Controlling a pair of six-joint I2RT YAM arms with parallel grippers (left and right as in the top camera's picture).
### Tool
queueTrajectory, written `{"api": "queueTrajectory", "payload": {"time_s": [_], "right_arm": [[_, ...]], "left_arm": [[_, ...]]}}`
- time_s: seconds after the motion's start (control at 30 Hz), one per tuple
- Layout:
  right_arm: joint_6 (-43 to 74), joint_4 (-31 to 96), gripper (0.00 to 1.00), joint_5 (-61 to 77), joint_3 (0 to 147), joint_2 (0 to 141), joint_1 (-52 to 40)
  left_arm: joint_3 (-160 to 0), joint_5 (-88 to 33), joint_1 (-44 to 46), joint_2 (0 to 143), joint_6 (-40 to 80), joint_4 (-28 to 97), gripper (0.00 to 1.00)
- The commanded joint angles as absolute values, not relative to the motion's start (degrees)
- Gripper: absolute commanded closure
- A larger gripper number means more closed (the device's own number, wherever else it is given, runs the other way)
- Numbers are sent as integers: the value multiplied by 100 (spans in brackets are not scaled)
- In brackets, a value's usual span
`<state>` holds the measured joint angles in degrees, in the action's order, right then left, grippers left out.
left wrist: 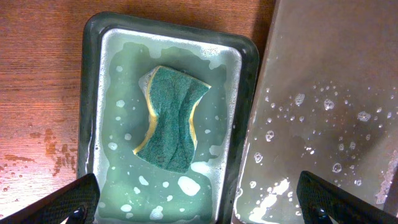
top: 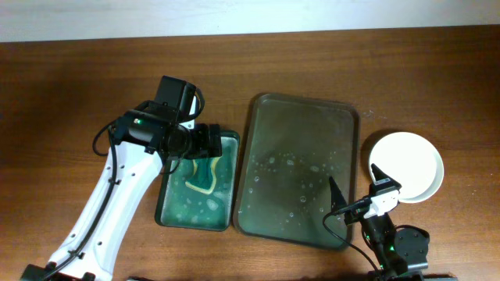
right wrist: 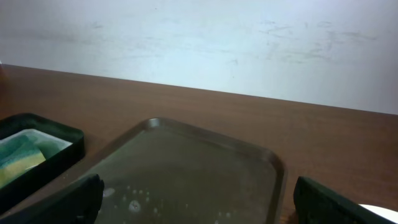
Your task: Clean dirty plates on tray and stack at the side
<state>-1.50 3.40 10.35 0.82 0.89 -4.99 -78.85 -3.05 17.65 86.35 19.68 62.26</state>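
The dark tray (top: 344,125) lies mid-table with no plates on it, only water and soap bubbles. A white plate (top: 406,165) rests on the table just right of the tray, its top showing no smear; I cannot tell how many are stacked there. My left gripper (top: 212,144) is open and empty above the green tub (top: 168,211). In the left wrist view its fingers (left wrist: 199,205) straddle the tub's near end and the tray's edge (left wrist: 323,93). My right gripper (top: 357,182) is open and empty over the tray's right front corner, and the right wrist view (right wrist: 199,208) shows the tray (right wrist: 186,162) ahead.
The green tub holds soapy water and a green and yellow sponge (top: 205,176), also seen in the left wrist view (left wrist: 171,118). The tub (right wrist: 43,140) touches the tray's left side. A sliver of plate (right wrist: 380,211) shows at the right wrist view's corner.
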Motion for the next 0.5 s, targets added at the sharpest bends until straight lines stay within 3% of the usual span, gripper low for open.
{"api": "queueTrajectory", "payload": {"time_s": [0.0,0.07,0.13,0.33,0.47], "right_arm": [[-128,355,2,982,32,36,-523],[-128,357,2,982,32,36,-523],[-128,355,2,982,32,36,-523],[-128,355,2,982,32,36,-523],[-128,355,2,982,32,36,-523]], "left_arm": [[-7922,-325,1756,8589,1964,6219,1],[-7915,250,1839,8331,1962,6261,1],[-7500,1153,1804,7157,1959,5769,1],[-3835,1122,554,3072,1959,3037,1],[-1841,1061,145,910,1962,2244,0]]}}
